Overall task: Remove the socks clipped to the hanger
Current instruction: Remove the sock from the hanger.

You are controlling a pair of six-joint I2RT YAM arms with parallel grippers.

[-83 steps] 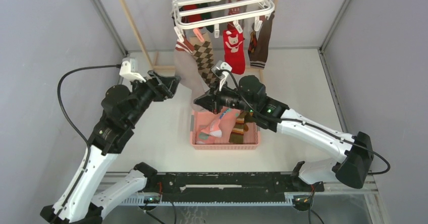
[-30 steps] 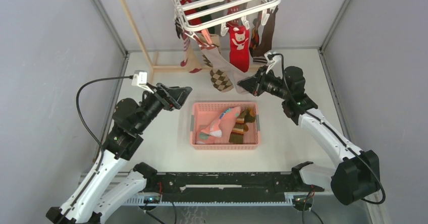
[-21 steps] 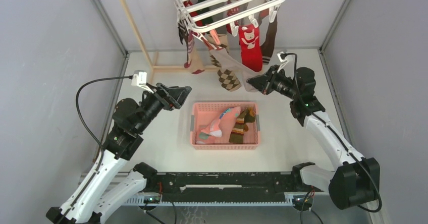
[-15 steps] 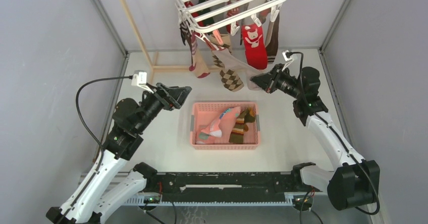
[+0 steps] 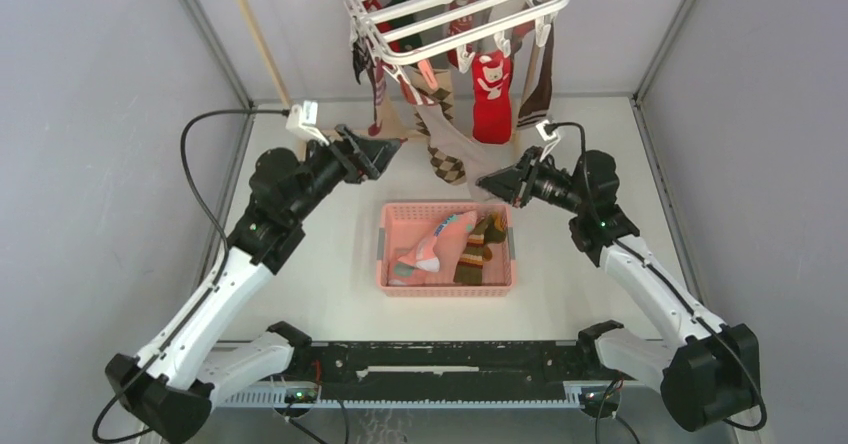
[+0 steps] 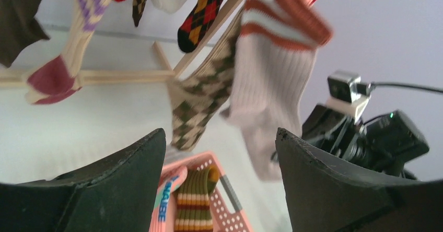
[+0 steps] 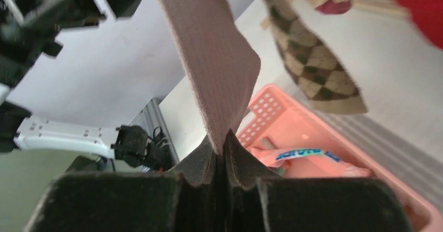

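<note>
Sock aslant, toe in right gripper

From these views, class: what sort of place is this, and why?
Likely a robot test cell staged for laundry: grey walls, two table-mounted arms, socks on a clip hanger, a pink basket.

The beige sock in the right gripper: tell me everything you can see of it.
The beige sock is a pale pinkish-beige ribbed knit with orange-red bands around its cuff. It runs taut on a slant from the hanger, where the cuff appears clipped, down to the right gripper, whose shut fingers pinch its toe end. The brown argyle sock hangs beside it; contact is unclear. Its lower end hangs just behind the pink basket.
</note>
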